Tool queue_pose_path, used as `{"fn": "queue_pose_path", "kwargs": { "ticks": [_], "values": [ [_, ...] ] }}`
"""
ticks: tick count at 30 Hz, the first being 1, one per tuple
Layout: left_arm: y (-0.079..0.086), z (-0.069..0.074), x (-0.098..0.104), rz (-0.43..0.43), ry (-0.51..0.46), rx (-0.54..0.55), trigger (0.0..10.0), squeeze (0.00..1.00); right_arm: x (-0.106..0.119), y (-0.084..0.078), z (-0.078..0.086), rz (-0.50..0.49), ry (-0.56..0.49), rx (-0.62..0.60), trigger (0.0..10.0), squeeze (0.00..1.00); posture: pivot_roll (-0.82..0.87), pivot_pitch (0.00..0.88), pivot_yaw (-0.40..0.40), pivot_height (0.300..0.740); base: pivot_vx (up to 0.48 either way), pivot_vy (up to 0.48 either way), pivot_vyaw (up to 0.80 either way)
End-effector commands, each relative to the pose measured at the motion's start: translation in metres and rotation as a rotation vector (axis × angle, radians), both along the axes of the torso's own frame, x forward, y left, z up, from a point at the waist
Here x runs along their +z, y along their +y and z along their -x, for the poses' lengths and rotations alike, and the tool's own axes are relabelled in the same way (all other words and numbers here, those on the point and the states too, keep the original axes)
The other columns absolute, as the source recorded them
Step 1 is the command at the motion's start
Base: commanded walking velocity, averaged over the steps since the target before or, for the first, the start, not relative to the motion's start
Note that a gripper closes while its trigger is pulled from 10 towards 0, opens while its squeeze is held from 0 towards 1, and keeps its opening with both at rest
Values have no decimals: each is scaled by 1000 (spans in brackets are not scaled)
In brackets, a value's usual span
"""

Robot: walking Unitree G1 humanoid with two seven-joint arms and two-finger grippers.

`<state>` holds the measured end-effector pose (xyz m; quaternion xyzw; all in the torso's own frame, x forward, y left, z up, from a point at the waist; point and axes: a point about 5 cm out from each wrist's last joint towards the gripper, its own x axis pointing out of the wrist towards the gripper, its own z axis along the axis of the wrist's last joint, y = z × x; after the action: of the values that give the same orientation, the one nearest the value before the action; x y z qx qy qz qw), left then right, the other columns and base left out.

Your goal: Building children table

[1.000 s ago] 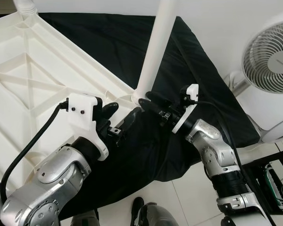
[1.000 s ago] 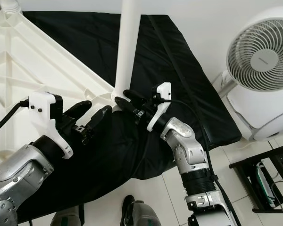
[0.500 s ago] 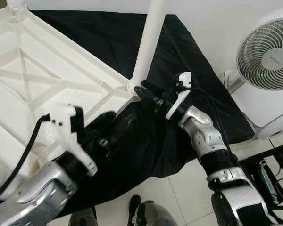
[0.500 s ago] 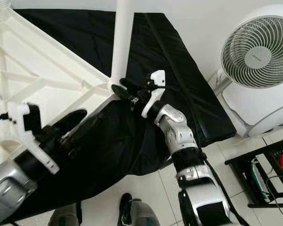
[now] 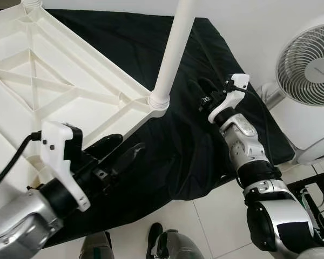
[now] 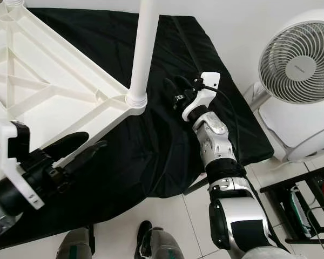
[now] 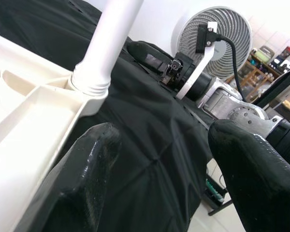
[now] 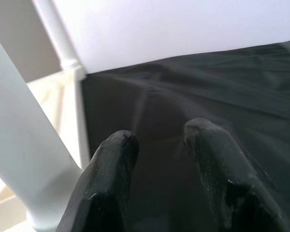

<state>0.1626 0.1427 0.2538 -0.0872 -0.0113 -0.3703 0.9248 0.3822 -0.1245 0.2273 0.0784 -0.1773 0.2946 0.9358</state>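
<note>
The white plastic children's table top (image 5: 59, 81) lay upside down on a black cloth (image 5: 205, 59) spread over a low surface, its ribbed underside facing up. 1 white leg (image 5: 173, 54) stood upright in the corner socket (image 5: 157, 101) nearest the robot's right side, seated in the collar there. A 2nd leg stub (image 5: 32, 3) showed at the far corner.

The left gripper (image 5: 119, 154) hung low beside the near edge of the table top, over the black cloth. Its 2 black fingers (image 7: 92, 164) were spread apart with nothing between them, and from the left wrist view they pointed toward the socket and the standing leg without touching either.

The right gripper (image 6: 175, 90) was raised over the cloth, to the right of the upright leg and apart from it. In the right wrist view its fingertips (image 8: 113, 159) stood separated by a gap and held nothing, with the leg just off to 1 side.

A white floor fan (image 5: 308, 65) stood on the tiled floor (image 5: 216, 216) at the right, beyond the edge of the cloth. A dark metal rack (image 6: 302, 205) stood near the right arm's elbow.
</note>
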Motion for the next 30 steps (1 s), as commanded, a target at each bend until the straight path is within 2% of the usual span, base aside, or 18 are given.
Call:
{"fn": "queue_pose_path", "kwargs": {
  "ticks": [1,2,3,5,7,8,9,10,12,18,21,26,28,29,30],
  "values": [
    [-4,5,3,18,-6,-48,10000,0,-4,9,4,25,-15,96,10000,0,298,265,-180,740,0,0,0],
    [-4,5,3,18,-6,-48,10000,0,-4,9,4,25,-15,96,10000,0,298,265,-180,740,0,0,0],
    [-6,6,4,26,0,-63,10000,0,-5,15,7,43,-13,148,10000,0,294,265,-177,740,0,0,0],
    [-6,6,4,26,0,-63,10000,0,-5,15,7,43,-13,148,10000,0,294,265,-177,740,0,0,0],
    [-8,8,5,29,11,-81,10000,0,-8,26,14,80,-21,257,10000,0,294,267,-175,740,0,0,0],
    [-8,8,5,29,11,-81,10000,0,-8,26,14,80,-21,257,10000,0,294,267,-175,740,0,0,0],
    [-7,9,5,27,16,-86,10000,0,-11,33,20,111,-12,352,10000,0,295,274,-174,740,0,0,0],
    [-7,9,5,27,16,-86,10000,0,-11,33,20,111,-12,352,10000,0,295,274,-174,740,0,0,0],
    [-5,10,6,20,24,-79,10000,0,-15,40,28,145,0,465,10000,0,298,276,-175,740,0,0,0],
    [-4,10,7,15,22,-65,10000,0,-16,41,29,152,3,489,10000,0,302,277,-179,740,0,0,0],
    [-1,9,7,4,26,-21,10000,0,-16,43,26,158,1,500,10000,0,318,278,-191,740,0,0,0],
    [0,8,8,3,29,0,10000,0,-15,42,21,172,0,472,10000,0,326,275,-199,740,0,0,0],
    [0,9,8,-1,33,3,10000,0,-12,29,17,175,-3,391,10000,0,326,275,-199,740,0,0,0],
    [0,9,8,-1,33,3,10000,0,-12,29,17,175,-3,391,10000,0,326,275,-199,740,0,0,0],
    [0,9,9,0,36,7,10000,0,-10,16,17,166,-1,334,10000,0,327,272,-204,740,0,0,0]
  ]
}}
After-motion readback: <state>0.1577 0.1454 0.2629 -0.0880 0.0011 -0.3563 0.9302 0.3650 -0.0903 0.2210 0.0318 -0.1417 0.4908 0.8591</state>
